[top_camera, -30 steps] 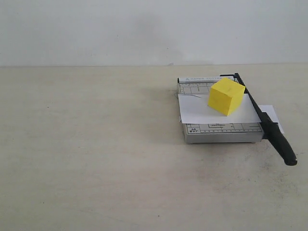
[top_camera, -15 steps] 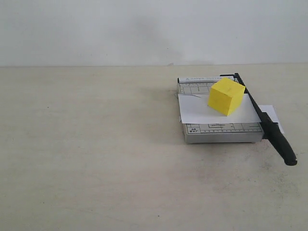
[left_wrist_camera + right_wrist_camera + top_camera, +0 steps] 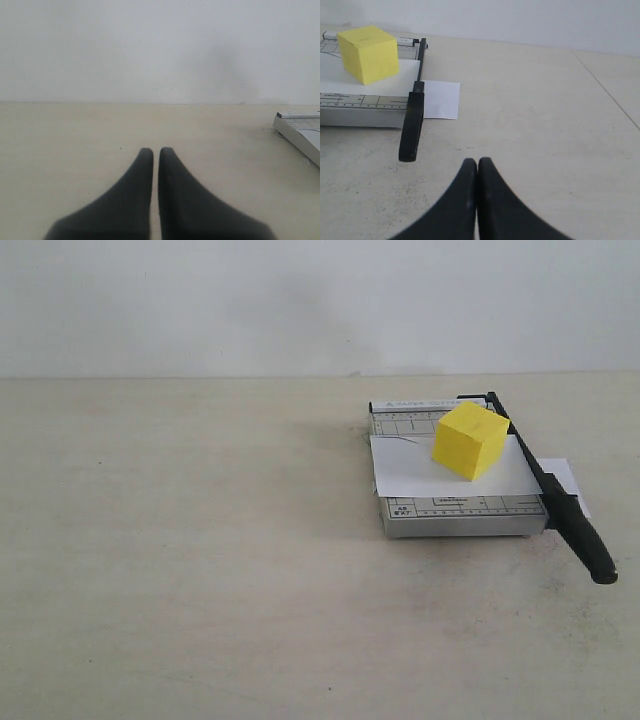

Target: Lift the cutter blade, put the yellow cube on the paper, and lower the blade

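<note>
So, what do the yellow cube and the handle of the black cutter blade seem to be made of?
The bright yellow cube looks like foam or matte plastic: flat faces without shine. The long black cutter blade has a thick rounded handle that looks like dull plastic or rubber, with no glint. Neither is certain.

Lighting: even, diffuse and fairly bright in all three views, no glare, the wall (image 3: 300,300) a flat grey-white. Shadows: soft only, a dim band beneath the front edge of the trimmer base (image 3: 460,525) and duller side faces on the yellow cube (image 3: 470,440) (top face brightest, so light falls from above). Focus: exterior view slightly soft and grainy; in the wrist views the left gripper (image 3: 155,150) and right gripper (image 3: 477,161) are blurred dark shapes, the table (image 3: 545,125) beyond sharper.
</note>
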